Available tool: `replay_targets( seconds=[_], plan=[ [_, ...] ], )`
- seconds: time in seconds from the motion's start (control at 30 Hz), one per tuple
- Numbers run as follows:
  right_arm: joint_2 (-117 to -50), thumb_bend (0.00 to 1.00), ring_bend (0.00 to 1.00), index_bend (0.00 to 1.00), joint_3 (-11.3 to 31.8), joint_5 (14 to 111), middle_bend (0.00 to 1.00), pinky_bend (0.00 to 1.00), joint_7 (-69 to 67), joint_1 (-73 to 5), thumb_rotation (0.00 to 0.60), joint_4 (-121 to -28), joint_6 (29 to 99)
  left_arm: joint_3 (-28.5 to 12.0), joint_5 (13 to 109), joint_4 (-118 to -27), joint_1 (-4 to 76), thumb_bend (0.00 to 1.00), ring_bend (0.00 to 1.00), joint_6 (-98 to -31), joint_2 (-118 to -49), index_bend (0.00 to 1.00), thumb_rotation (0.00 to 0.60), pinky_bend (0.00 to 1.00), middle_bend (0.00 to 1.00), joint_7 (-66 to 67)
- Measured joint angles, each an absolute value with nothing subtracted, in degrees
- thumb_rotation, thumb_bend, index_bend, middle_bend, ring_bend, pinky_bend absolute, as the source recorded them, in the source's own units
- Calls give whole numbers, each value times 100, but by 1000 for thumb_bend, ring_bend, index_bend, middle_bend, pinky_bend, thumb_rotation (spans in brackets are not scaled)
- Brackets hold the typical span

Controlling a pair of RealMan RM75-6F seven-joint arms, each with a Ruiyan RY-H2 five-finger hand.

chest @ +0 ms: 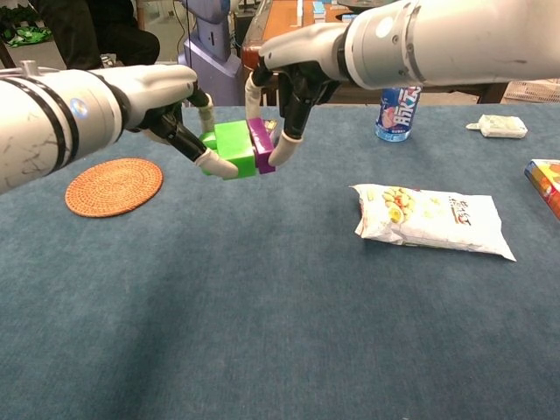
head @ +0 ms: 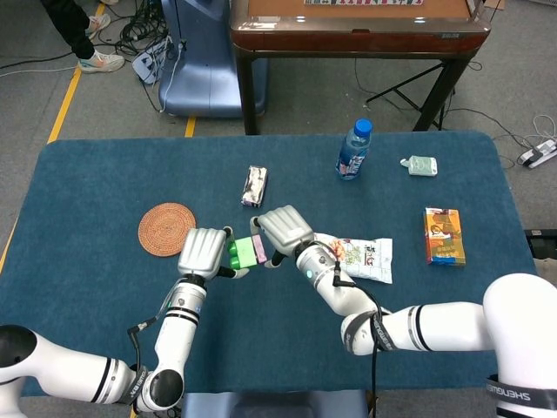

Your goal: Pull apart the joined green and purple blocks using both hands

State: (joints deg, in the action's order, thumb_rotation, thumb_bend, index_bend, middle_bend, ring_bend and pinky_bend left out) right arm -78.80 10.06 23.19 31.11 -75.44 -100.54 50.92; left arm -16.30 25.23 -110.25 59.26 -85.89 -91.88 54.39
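Blue cloth covers the wide table seen from the head camera, with grey floor and a brown wooden table behind it. Near the middle, the left hand grasps the bright green block, and the right hand closes over the purple block joined to it. A round woven rattan coaster lies left of the hands, a small printed carton beyond them, and a white snack bag just right. Farther back stand a clear water bottle with a blue cap and a small pale green packet; a colourful box lies to the right.

From the chest camera, both blocks hang above the cloth, still joined. The left hand's fingers pinch the green block front and back; the right hand's fingers clamp the purple block.
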Motion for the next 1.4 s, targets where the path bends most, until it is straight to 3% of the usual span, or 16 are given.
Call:
replay_targets(
  seconds=[0.53, 0.7, 0.83, 0.9, 1.0, 1.07, 1.17, 1.27, 1.4],
  plan=[
    [-7832, 221, 1000, 539, 979, 2510, 1000, 1000, 2956, -7378, 600, -10017, 5029, -1609, 2708, -10877, 5743, 0, 1000, -8552, -9283, 546, 401, 1000, 1000, 5424],
    [-7777, 221, 1000, 539, 914, 2607, 1000, 1000, 2917, -7273, 600, -10049, 5042, -1573, 2772, -10865, 5666, 0, 1000, -8517, -9276, 546, 421, 1000, 1000, 5384],
    [-7759, 220, 1000, 540, 815, 2686, 1000, 1000, 2891, -7167, 600, -10032, 5062, -1485, 2821, -10826, 5585, 0, 1000, -8437, -9278, 546, 478, 1000, 1000, 5345],
    [-7793, 202, 1000, 540, 769, 2721, 1000, 1000, 2888, -7128, 600, -9969, 5064, -1444, 2837, -10790, 5552, 0, 1000, -8395, -9298, 544, 485, 1000, 1000, 5322],
    [-7917, 88, 1000, 524, 727, 2791, 1000, 1000, 2870, -7079, 600, -9819, 5064, -1391, 2884, -10701, 5516, 0, 1000, -8339, -9360, 486, 485, 1000, 1000, 5281],
    [-8022, 9, 1000, 424, 713, 2864, 995, 1000, 2842, -7045, 600, -9696, 5061, -1362, 2935, -10615, 5486, 0, 1000, -8292, -9418, 382, 483, 1000, 1000, 5223],
    [-8198, 0, 1000, 216, 704, 3017, 973, 1000, 2772, -6984, 600, -9475, 5028, -1312, 3014, -10499, 5440, 0, 1000, -8225, -9479, 195, 491, 1000, 1000, 5179],
    [-8269, 0, 1000, 79, 735, 3165, 947, 1000, 2662, -6920, 600, -9382, 4979, -1292, 3117, -10459, 5389, 0, 1000, -8209, -9490, 96, 526, 1000, 1000, 5125],
    [-8245, 0, 974, 17, 797, 3460, 895, 1000, 2511, -6798, 600, -9411, 5006, -1268, 3294, -10455, 5281, 0, 996, -8226, -9441, 54, 597, 1000, 1000, 5012]
  ],
)
